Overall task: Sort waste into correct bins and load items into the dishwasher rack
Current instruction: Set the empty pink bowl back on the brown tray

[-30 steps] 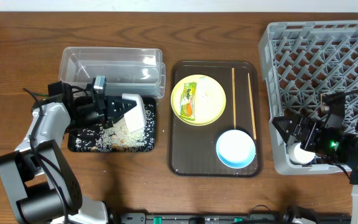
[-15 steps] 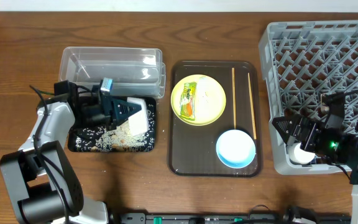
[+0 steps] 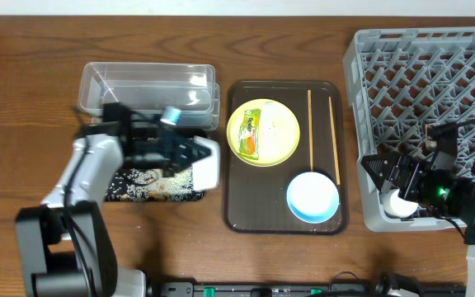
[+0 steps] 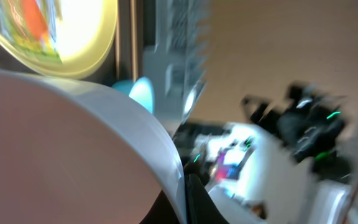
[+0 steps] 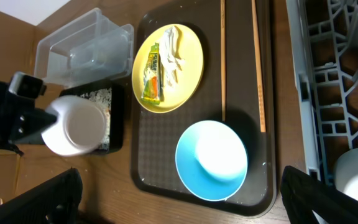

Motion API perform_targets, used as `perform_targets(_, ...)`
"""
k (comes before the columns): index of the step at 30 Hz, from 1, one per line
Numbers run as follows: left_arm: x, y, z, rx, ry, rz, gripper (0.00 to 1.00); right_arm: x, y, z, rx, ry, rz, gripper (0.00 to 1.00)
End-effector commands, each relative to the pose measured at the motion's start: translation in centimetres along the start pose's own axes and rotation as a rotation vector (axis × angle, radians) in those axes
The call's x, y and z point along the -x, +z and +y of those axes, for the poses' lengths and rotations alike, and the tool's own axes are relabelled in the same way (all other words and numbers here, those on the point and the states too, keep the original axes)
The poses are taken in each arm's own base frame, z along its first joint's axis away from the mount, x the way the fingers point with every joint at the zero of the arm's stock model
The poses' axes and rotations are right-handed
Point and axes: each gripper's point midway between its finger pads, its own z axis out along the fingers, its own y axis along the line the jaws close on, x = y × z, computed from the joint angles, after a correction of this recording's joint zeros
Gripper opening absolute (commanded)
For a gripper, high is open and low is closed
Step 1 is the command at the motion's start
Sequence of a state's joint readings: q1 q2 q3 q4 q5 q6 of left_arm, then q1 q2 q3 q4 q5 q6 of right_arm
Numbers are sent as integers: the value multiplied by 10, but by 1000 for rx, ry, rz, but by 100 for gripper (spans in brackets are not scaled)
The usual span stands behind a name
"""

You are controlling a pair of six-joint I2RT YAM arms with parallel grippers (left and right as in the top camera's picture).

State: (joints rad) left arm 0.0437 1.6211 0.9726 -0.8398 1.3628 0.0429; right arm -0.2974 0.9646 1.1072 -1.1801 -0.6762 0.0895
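Note:
My left gripper [image 3: 190, 154] is shut on the rim of the small white bowl [image 3: 209, 165] and holds it tilted between the black tray [image 3: 151, 185] and the brown serving tray [image 3: 237, 206]. The bowl fills the lower left of the left wrist view [image 4: 73, 149], pinched by the jaws [image 4: 185, 199]. Rice crumbs [image 3: 159, 177] lie in the black tray. The clear tub [image 3: 147, 87] stands behind it. The yellow-green plate [image 3: 280, 140] carries the wrapper [image 3: 250, 132] and the white scrap [image 3: 275, 122]. Two chopsticks [image 3: 309, 124] and the blue bowl [image 3: 312, 197] lie on the serving tray. My right gripper [image 3: 383, 175] is open over the grey rack's [image 3: 427, 91] front left edge.
A white round object [image 3: 401, 204] sits in the rack's front left corner, just below my right arm; it also shows in the right wrist view [image 5: 356, 180]. The serving tray lies between the black tray and the rack. Bare wooden table [image 3: 23, 99] lies at the left.
My left gripper has swung right with the white bowl, from over the black tray to its right edge. The right arm has not moved.

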Motion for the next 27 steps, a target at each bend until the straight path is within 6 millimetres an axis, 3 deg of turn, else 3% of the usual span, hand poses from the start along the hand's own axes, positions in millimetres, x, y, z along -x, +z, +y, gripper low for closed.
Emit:
perform_targets(1,-21,34,14,232,6,100,6,6,-4,2,-1,-32,-26,99)
perform_targets(6,-44,84,47,582,84,161,6,7,-4,2,-1,-34,-28,99)
perform_targets(10,-49,99,70,856,187,93,6,6,-4,2,-1,-32,-26,99)
perform_targets(12,-51,106,73,931,238,56,12,7,-4,2,-1,-33,-27,99)
perform_targets(16,-62,130,61,903,304,56,29,8,-4,2,-2,-38,-33,99)
perform_targets(20,-60,135,41,886,333,59,50,8,-4,-2,-24,-36,-34,99)
perform_targets(23,-43,133,20,875,390,31,64,8,-4,-3,-27,-36,-34,99)
perform_targets(27,0,113,5,926,425,-116,73,8,-4,-2,-27,-36,-34,99)
